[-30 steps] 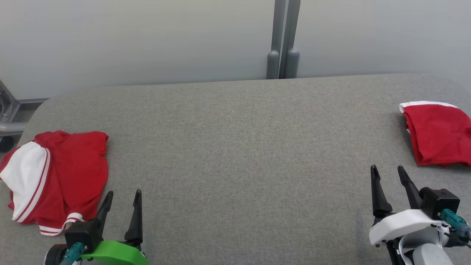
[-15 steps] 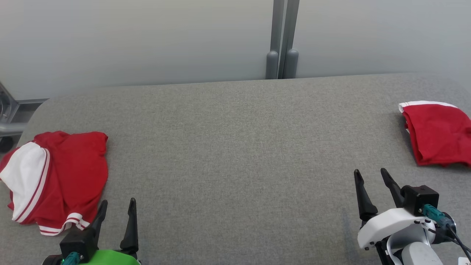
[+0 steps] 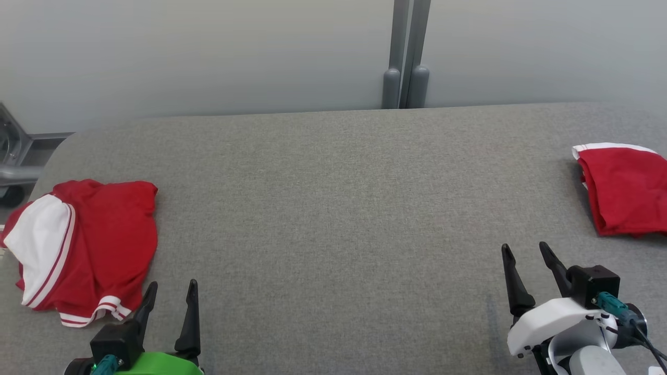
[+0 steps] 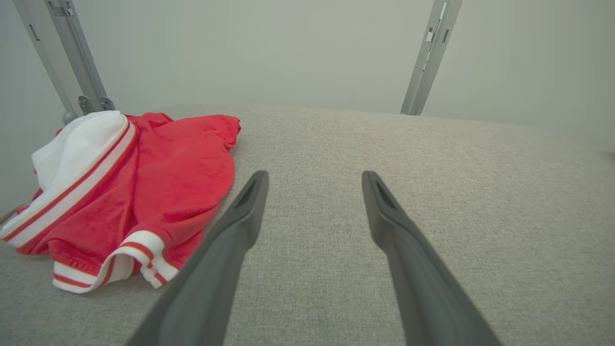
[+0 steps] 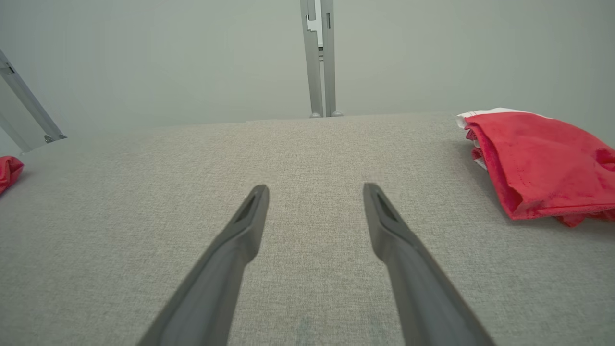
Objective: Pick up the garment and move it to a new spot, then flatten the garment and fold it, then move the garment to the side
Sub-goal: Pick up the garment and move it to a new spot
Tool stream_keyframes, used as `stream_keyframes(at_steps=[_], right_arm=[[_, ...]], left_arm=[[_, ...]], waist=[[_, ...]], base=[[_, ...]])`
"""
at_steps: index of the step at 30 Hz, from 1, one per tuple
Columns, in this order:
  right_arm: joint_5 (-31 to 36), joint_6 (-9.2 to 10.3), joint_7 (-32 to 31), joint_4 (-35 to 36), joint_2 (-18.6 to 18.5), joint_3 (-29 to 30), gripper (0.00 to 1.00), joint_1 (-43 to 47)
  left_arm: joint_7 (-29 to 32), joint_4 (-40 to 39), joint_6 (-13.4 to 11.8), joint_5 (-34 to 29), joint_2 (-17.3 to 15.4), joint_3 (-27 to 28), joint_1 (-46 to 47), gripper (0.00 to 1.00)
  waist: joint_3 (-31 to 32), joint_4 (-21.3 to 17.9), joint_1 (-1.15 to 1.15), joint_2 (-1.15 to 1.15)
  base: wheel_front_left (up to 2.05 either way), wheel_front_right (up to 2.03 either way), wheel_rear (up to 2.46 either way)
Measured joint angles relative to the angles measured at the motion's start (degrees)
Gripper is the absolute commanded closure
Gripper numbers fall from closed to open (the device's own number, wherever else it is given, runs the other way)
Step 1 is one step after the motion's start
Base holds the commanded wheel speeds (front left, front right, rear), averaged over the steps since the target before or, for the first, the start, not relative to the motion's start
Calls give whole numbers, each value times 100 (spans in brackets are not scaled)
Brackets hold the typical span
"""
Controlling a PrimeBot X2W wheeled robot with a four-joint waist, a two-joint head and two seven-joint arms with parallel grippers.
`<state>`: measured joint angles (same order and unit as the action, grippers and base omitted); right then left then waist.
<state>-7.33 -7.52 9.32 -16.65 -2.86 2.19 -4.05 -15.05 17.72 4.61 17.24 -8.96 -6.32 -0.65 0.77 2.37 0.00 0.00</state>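
Observation:
A crumpled red garment (image 3: 99,245) with a white sleeve and striped cuffs lies at the left edge of the grey fabric table (image 3: 333,208). My left gripper (image 3: 173,285) stands open just to the right of the garment's near cuff, apart from it. In the left wrist view the garment (image 4: 163,168) lies left of the open left gripper (image 4: 314,178). A second red garment (image 3: 625,192), folded with a white edge, lies at the far right. My right gripper (image 3: 523,247) is open, nearer than that piece and to its left. The right wrist view shows that piece (image 5: 543,168) beyond the open right gripper (image 5: 314,188).
A grey metal post (image 3: 407,57) stands against the pale wall behind the table. A metal frame (image 3: 13,156) shows past the table's rounded far left corner. Bare grey fabric stretches between the two garments.
Both grippers have drawn back toward the near edge, the right one also shifting left. The head camera has turned slightly. Neither garment has moved on the table.

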Motion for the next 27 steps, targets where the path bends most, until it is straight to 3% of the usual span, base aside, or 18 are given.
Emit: stream_keyframes(at_steps=[12, 27], right_arm=[[-46, 0, -24, 31, 2, -134, 0, 42], [-65, 0, -41, 3, 3, -378, 0, 85]], left_arm=[[-9, -120, -54, -42, -11, 44, 53, 0], [-9, -181, -107, -73, -80, 63, 5, 0]], waist=[[-38, 520, 0, 0], [-90, 1722, 0, 0]], base=[[0, 0, 0], [0, 0, 0]])
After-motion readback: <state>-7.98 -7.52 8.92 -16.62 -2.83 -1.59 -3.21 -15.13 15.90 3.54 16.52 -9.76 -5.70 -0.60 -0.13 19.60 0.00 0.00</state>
